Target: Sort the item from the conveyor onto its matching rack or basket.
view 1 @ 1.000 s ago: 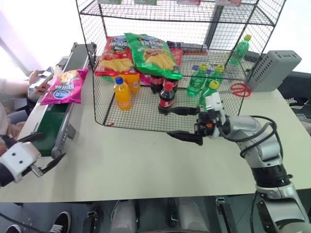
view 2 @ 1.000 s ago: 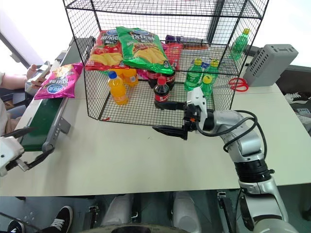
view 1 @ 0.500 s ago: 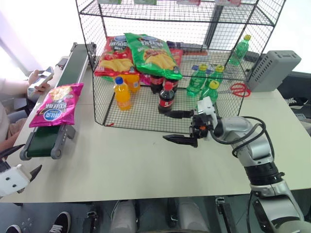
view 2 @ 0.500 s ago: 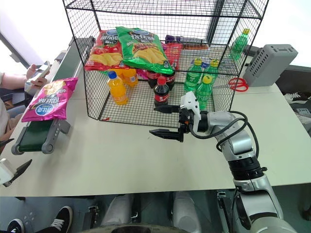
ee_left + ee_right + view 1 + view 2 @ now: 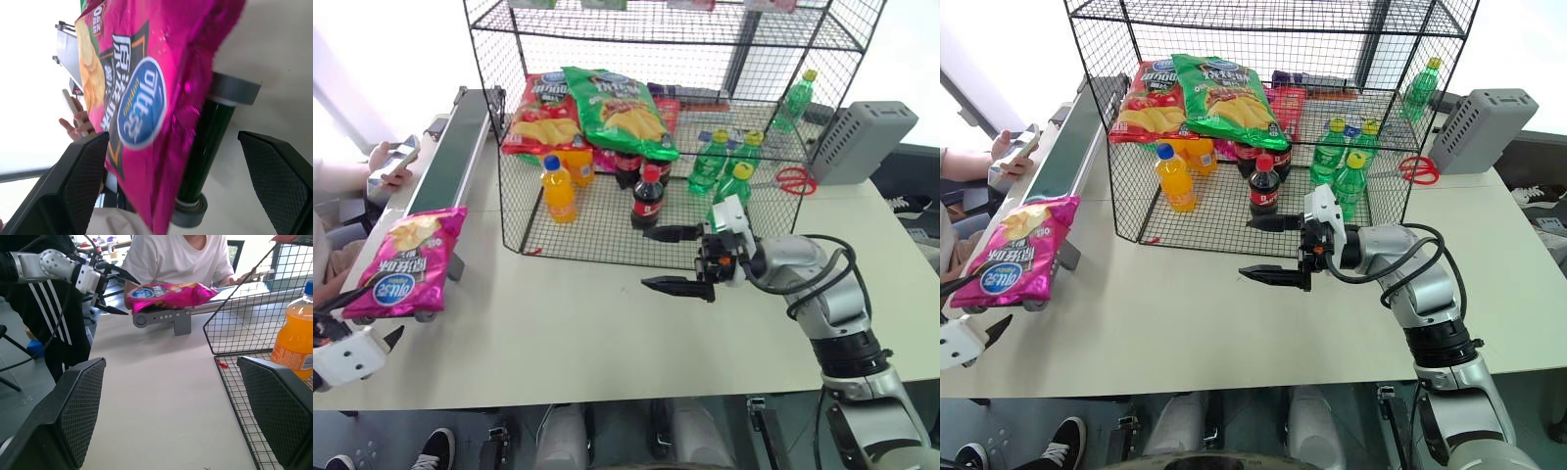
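The pink chip bag (image 5: 398,273) lies at the very end of the green conveyor (image 5: 450,162), hanging over the roller. That is likely why the left end effector (image 5: 357,343) waits just below it, fingers wide open with nothing in them, ready to catch or grab the bag. The right end effector (image 5: 677,259) is also wide open and empty. It hangs in front of the black wire rack (image 5: 666,59), well apart from the bag.

The rack already holds a red chip bag (image 5: 545,110) and a green chip bag (image 5: 619,106) piled together, so the pink bag probably goes there too. Orange and green bottles and cola bottles stand lower down.

Everything sits on a pale bench (image 5: 607,333). A person's hand (image 5: 389,162) holds a phone beside the conveyor. A grey box (image 5: 867,137) and red scissors (image 5: 793,180) lie near the rack.
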